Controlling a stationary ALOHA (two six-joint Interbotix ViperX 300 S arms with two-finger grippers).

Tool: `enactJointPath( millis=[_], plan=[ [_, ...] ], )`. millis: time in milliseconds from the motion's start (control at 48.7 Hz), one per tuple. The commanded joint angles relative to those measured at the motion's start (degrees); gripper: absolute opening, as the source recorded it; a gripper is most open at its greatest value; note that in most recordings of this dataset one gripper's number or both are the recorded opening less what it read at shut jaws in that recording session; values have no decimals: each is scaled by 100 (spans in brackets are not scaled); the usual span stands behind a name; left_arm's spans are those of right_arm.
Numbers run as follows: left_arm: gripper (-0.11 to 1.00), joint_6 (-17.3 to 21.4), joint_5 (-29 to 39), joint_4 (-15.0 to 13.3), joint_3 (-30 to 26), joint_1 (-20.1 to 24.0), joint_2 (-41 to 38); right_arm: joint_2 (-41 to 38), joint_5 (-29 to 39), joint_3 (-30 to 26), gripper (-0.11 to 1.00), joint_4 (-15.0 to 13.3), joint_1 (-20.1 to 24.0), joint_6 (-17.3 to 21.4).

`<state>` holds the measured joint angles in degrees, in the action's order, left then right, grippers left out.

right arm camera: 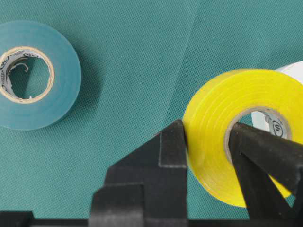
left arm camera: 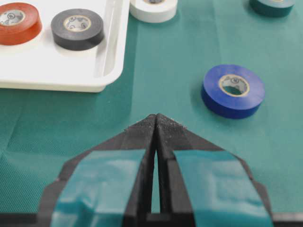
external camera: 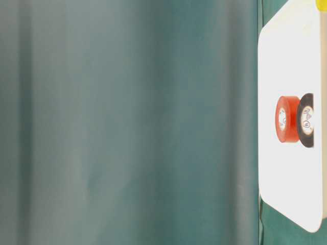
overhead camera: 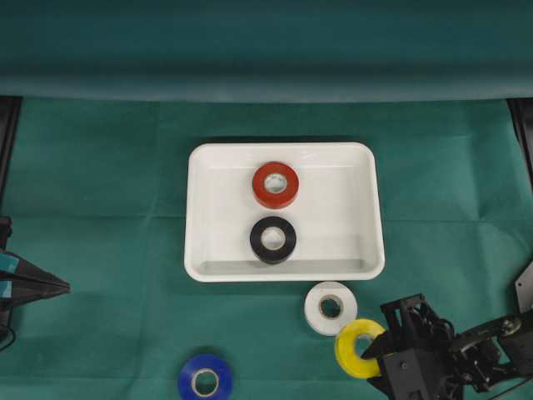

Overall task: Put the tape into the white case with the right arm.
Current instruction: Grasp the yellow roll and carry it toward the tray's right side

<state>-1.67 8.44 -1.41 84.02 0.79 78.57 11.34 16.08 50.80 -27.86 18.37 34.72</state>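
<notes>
Green cloth (overhead camera: 100, 208) covers the table. Nearest: blue roll (overhead camera: 205, 379) at the front edge. Right gripper (overhead camera: 376, 346) clamped on the wall of the yellow tape (overhead camera: 356, 347), one prong through its core, just beside the white roll (overhead camera: 331, 307). Left gripper (left arm camera: 155, 124) pressed closed, holding nothing. Beyond, the white case (overhead camera: 200, 208) contains a black roll (overhead camera: 273, 239) and a red roll (overhead camera: 276, 184).

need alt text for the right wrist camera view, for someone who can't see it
The right gripper is shut on a yellow tape roll, one black finger outside the roll's wall and one inside its core. A teal tape roll lies flat on the green cloth at upper left.
</notes>
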Motion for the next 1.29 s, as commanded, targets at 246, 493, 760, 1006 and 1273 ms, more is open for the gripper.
enactJointPath(
  millis=[246,493,760,1006,1273],
  plan=[
    [0,-9,-53,-9,-62,18,-44,44,0,-255,2,-26,-756,-62],
    [0,-9,-53,-9,-62,18,-44,44,-35,-281,2,-308,-1688,-62],
    [0,-9,-53,-9,-62,18,-44,-9,-378,-290,2,-545,-2496,-53],
    [0,-9,-53,-9,-62,44,-44,-158,-475,-299,2,-545,-2689,-44],
    [0,-9,-53,-9,-62,88,-44,-185,-589,-281,2,-554,-2698,-44]
  ],
)
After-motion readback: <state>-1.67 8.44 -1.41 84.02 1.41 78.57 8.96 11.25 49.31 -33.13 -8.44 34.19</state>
